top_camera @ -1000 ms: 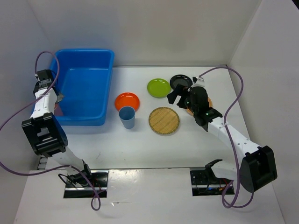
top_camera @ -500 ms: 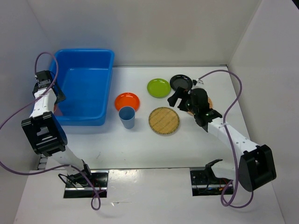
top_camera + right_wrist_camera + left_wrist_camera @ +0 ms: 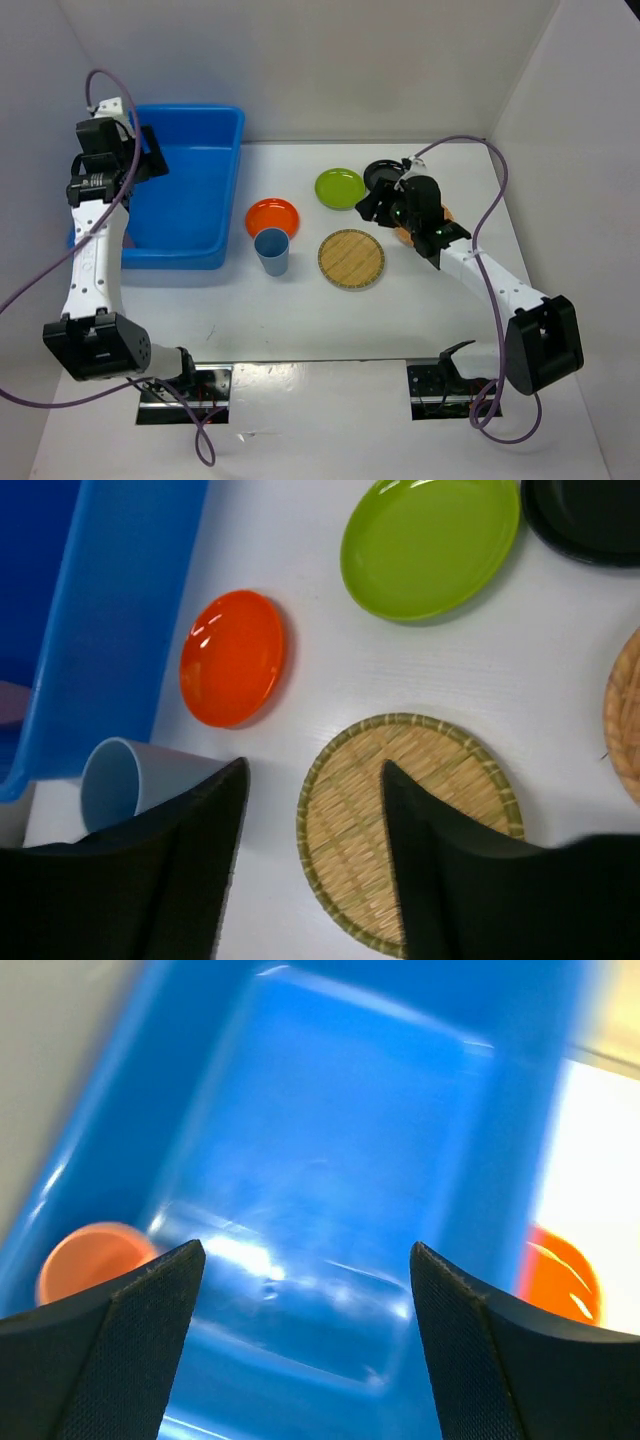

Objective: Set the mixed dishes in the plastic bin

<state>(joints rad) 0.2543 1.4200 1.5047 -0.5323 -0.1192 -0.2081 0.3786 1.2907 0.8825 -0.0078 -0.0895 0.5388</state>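
Now my left gripper (image 3: pixel 140 160) is lifting higher above the plastic bin (image 3: pixel 190 108), jaws spreading wide and empty; the pink cup (image 3: pixel 90 1260) is sitting inside the bin against its wall; my right gripper (image 3: pixel 375 205) is widening, gripping nothing, shifting toward the lime-green plate (image 3: pixel 340 187).

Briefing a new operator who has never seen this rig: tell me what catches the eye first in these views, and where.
The big blue plastic bin at the table's far left dominates, with the left gripper open above it and a pink cup in one corner. To its right a bright scatter sits on the white table: orange plate, blue cup, lime-green plate, black plate and woven plate, with the right gripper open above them.
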